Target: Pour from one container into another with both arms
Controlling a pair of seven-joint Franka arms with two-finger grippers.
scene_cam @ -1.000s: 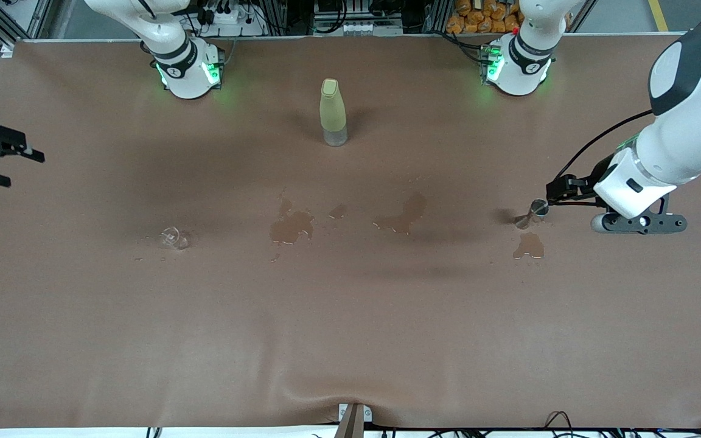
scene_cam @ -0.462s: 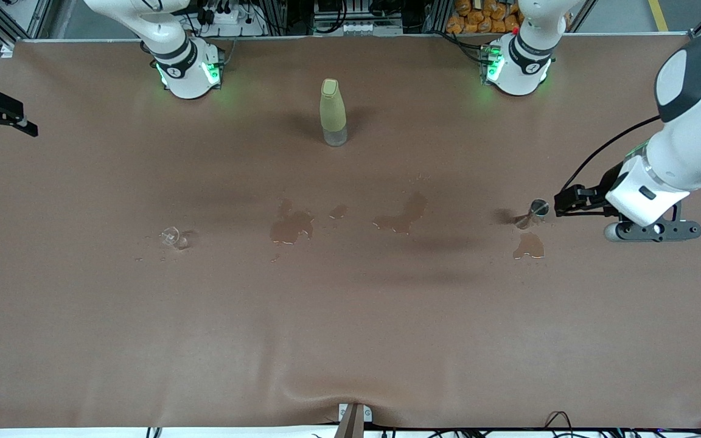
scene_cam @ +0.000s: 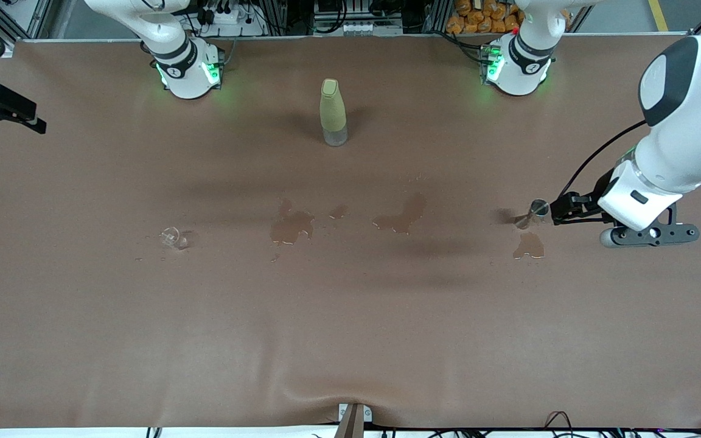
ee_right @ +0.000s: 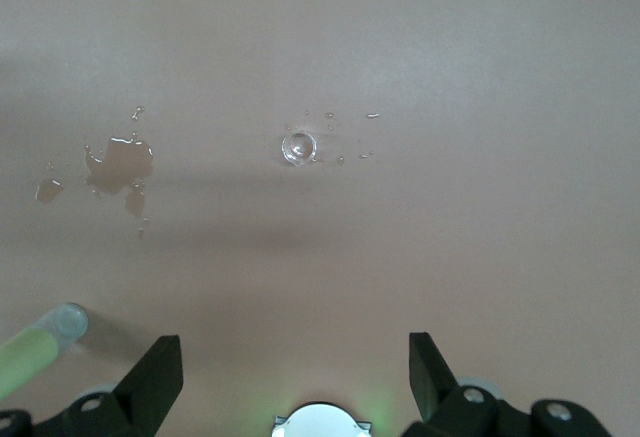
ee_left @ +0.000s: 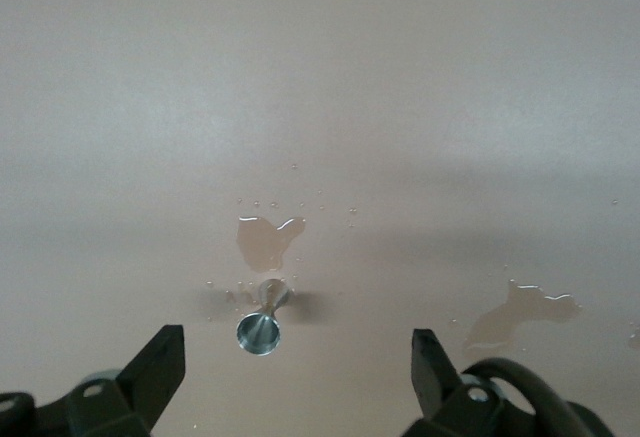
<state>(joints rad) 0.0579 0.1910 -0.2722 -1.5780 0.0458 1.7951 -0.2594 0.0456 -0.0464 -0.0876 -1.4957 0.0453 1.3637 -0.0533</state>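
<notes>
Tipping risked for metal jigger (scene_cam: 538, 209) if clipped | left gripper (ee_left: 297, 362) high above it, jaws wide | right gripper (ee_right: 295, 377) at worktop (scene_cam: 350, 316) edge, jaws wide (puddles (scene_cam: 291, 225) slick) | small glass (scene_cam: 171, 236) well apart

Brown surface (scene_cam: 350, 340), slightly wrinkled at near edge. Green bottle (scene_cam: 333, 112) upright between arm bases. Small clear glass (scene_cam: 172, 237) toward right arm's end. Metal jigger (scene_cam: 535, 212) upright toward left arm's end. Several puddles (scene_cam: 290, 225) between glass and jigger.
</notes>
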